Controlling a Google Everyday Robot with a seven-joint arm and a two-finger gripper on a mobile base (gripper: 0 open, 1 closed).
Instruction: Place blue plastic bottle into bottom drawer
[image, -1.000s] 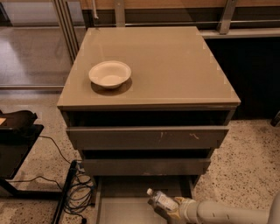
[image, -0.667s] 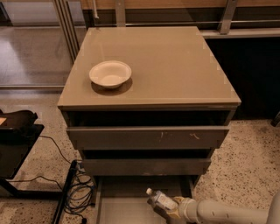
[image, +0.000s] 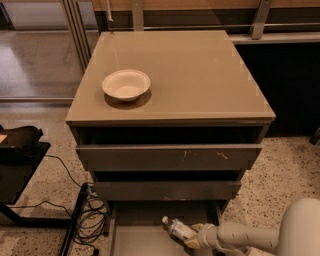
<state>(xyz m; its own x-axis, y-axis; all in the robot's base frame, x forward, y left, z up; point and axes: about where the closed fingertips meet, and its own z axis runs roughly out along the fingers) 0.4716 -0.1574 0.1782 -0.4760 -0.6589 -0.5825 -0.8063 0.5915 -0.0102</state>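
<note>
The blue plastic bottle (image: 176, 228) hangs tilted, cap toward the cabinet (image: 200, 75), over the open bottom drawer (image: 132, 241) at the cabinet's foot; the gripper (image: 194, 236) pinches its lower end; a white bowl (image: 126, 85) sits on the cabinet's top.

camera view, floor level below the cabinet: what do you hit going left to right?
black stand → cables → bottle → hand, at the bottle's base over the bottom drawer → arm
</note>
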